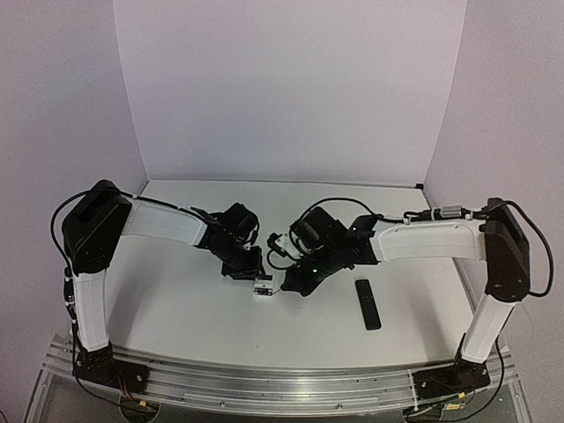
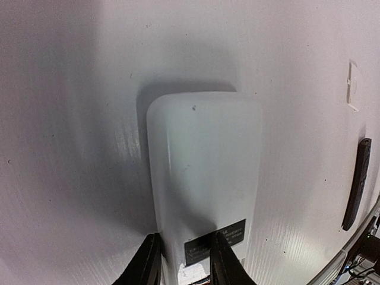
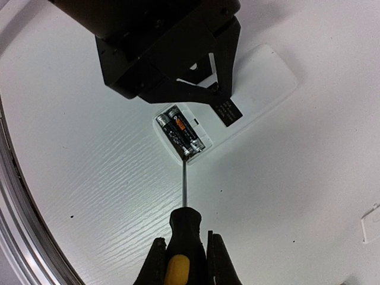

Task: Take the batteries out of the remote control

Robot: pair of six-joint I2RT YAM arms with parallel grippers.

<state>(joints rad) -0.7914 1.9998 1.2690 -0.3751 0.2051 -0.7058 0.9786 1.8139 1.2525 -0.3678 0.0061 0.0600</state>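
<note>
The white remote control (image 3: 261, 83) lies back-up on the table, its battery bay open at the near end. Two dark batteries (image 3: 179, 132) sit side by side in the bay. My right gripper (image 3: 185, 238) is shut on the black-and-yellow screwdriver (image 3: 184, 218), whose tip touches the near end of the batteries. My left gripper (image 2: 184, 261) comes down on the remote (image 2: 202, 172) with its jaws a little apart. One finger stands against the remote's left side and the other rests on the back by the dark label. From above, both grippers meet over the remote (image 1: 263, 290).
A slim black remote (image 1: 367, 303) lies to the right of the work spot, also at the right edge (image 2: 356, 184) of the left wrist view. A small flat white piece (image 3: 371, 222) lies on the table beyond it. The table's metal front rail (image 1: 282, 388) runs along the near edge.
</note>
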